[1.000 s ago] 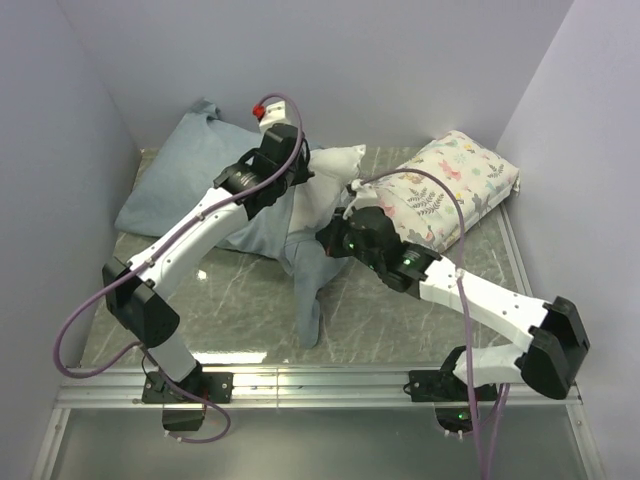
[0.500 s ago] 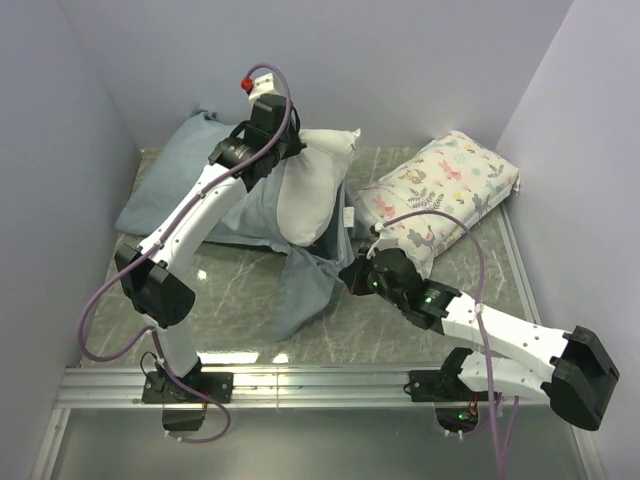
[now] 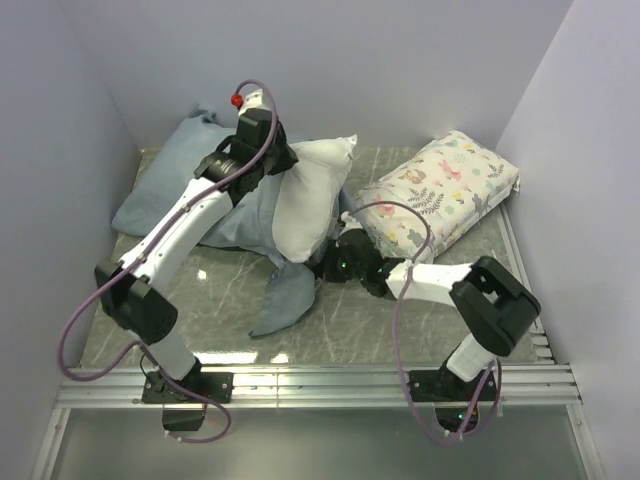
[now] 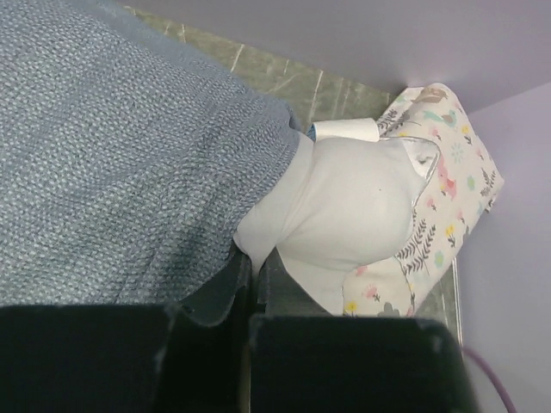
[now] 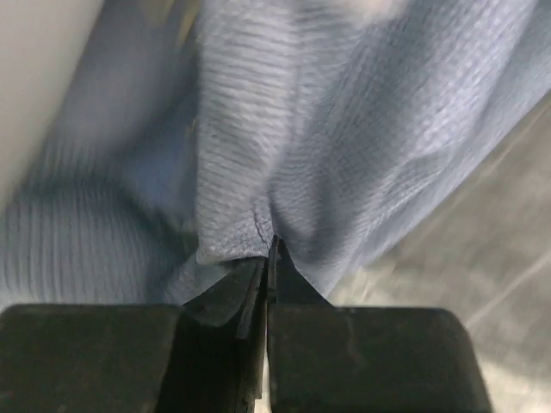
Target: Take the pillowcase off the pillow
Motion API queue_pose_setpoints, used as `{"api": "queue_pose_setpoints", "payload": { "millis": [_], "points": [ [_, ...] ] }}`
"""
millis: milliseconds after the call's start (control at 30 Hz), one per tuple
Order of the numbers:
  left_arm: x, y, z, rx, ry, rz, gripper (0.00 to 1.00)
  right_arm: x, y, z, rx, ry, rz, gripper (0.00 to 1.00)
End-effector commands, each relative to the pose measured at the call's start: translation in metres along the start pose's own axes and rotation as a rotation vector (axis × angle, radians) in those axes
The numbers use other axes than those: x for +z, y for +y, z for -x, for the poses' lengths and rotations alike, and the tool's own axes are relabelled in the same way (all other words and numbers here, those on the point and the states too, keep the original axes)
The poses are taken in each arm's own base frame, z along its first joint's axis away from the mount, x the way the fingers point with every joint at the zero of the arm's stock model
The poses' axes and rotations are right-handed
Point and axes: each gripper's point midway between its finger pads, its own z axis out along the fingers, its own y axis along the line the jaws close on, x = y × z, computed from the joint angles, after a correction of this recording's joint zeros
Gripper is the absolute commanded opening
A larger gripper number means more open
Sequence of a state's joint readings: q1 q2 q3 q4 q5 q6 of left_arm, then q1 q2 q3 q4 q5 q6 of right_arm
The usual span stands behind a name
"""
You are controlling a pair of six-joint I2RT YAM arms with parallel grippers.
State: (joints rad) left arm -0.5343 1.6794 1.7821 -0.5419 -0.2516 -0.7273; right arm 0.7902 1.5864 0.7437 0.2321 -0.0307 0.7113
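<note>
Farthest left, heaped toward the back corner of the table [image 3: 220,282]: the case [image 3: 165,195], grey-blue side out, one limp tail trailing forward to the near middle. Just right of that heap, raised over the cloth: the left gripper [image 3: 285,165], clenched on a pinch of the pillow [image 3: 305,195]. Same clamp close up from the left wrist, fingers [image 4: 224,344] pressed together, white fabric nipped between them, case edge lying against the left finger. Pillow plump and white, propped at a tilt, far corner bare, left side lapped by the case. Down at its near end, low over the table: the right gripper [image 3: 328,262], shut tight on a fold of the case. From the right wrist, jaws flat together on that fold, blue weave bunched above the tips, marbled tabletop showing at right. Farthest right: printed pillow [image 3: 440,195], lying flat, just beside the white one.
</note>
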Motion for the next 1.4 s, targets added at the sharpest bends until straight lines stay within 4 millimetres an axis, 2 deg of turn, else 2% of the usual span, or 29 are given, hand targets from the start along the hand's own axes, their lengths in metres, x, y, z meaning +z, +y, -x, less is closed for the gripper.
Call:
{"api": "queue_pose_setpoints", "payload": {
  "millis": [0,67,133,167,200,233,267,300,400,433,467,500,533,567,633,667,700,733,833,900,933,1000,1033,1100,1233,1367],
  "points": [
    [-0.066,-0.037,0.069,-0.098,-0.209,-0.186,0.0,0.012,0.033,0.049,0.121,-0.032,0.198,0.0],
    [-0.084,-0.043,0.067,-0.102,-0.209,-0.232,0.0,0.029,0.033,0.049,0.145,0.001,0.201,0.0],
    [-0.097,-0.053,0.06,-0.095,-0.201,-0.26,0.0,0.039,0.05,0.062,0.154,0.004,0.26,0.0],
    [-0.109,-0.058,0.061,-0.094,-0.21,-0.283,0.0,0.052,0.046,0.056,0.172,0.034,0.256,0.0],
    [-0.115,-0.065,0.054,-0.085,-0.197,-0.302,0.0,0.057,0.059,0.065,0.184,0.032,0.293,0.0],
    [-0.12,-0.068,0.051,-0.083,-0.192,-0.312,0.0,0.061,0.065,0.067,0.186,0.043,0.32,0.0],
    [-0.127,-0.071,0.049,-0.082,-0.189,-0.329,0.0,0.07,0.062,0.062,0.196,0.063,0.316,0.0],
    [-0.133,-0.076,0.044,-0.079,-0.178,-0.35,0.0,0.072,0.068,0.069,0.195,0.055,0.332,0.02],
    [-0.143,-0.079,0.035,-0.078,-0.166,-0.379,0.0,0.074,0.069,0.073,0.186,0.058,0.346,0.13],
    [-0.144,-0.077,0.035,-0.077,-0.173,-0.374,0.0,0.071,0.066,0.076,0.188,0.051,0.344,0.2],
    [-0.146,-0.074,0.036,-0.078,-0.179,-0.369,0.0,0.06,0.074,0.085,0.189,0.025,0.372,0.24],
    [-0.145,-0.07,0.039,-0.079,-0.196,-0.345,0.0,0.054,0.067,0.077,0.198,0.03,0.366,0.28],
    [-0.144,-0.069,0.039,-0.077,-0.2,-0.339,0.0,0.046,0.068,0.081,0.198,0.014,0.375,0.36],
    [-0.143,-0.069,0.04,-0.077,-0.203,-0.34,0.0,0.028,0.076,0.093,0.182,-0.022,0.394,0.39],
    [-0.14,-0.073,0.039,-0.078,-0.2,-0.351,0.0,0.01,0.073,0.089,0.17,-0.031,0.381,0.47],
    [-0.14,-0.076,0.04,-0.079,-0.201,-0.358,0.0,-0.011,0.084,0.099,0.149,-0.074,0.406,0.5],
    [-0.139,-0.077,0.041,-0.082,-0.204,-0.362,0.0,-0.019,0.079,0.095,0.15,-0.077,0.392,0.52],
    [-0.137,-0.08,0.041,-0.08,-0.203,-0.365,0.0,-0.038,0.082,0.101,0.138,-0.104,0.383,0.56],
    [-0.133,-0.083,0.044,-0.081,-0.21,-0.366,0.0,-0.058,0.068,0.096,0.152,-0.136,0.322,0.61],
    [-0.133,-0.088,0.049,-0.085,-0.218,-0.377,0.0,-0.089,0.066,0.102,0.156,-0.201,0.312,0.63],
    [-0.131,-0.088,0.048,-0.082,-0.214,-0.377,0.0,-0.097,0.063,0.101,0.161,-0.219,0.298,0.63],
    [-0.132,-0.091,0.052,-0.086,-0.218,-0.386,0.0,-0.107,0.042,0.097,0.181,-0.265,0.23,0.68],
    [-0.129,-0.092,0.051,-0.085,-0.215,-0.385,0.0,-0.124,0.043,0.103,0.183,-0.318,0.235,0.7],
    [-0.129,-0.095,0.052,-0.089,-0.216,-0.391,0.0,-0.131,0.033,0.097,0.189,-0.32,0.209,0.71],
    [-0.124,-0.099,0.05,-0.092,-0.203,-0.404,0.0,-0.174,0.044,0.107,0.162,-0.428,0.265,0.74],
    [-0.116,-0.1,0.042,-0.086,-0.18,-0.404,0.0,-0.193,0.048,0.109,0.145,-0.479,0.278,0.83]
  ]
}}
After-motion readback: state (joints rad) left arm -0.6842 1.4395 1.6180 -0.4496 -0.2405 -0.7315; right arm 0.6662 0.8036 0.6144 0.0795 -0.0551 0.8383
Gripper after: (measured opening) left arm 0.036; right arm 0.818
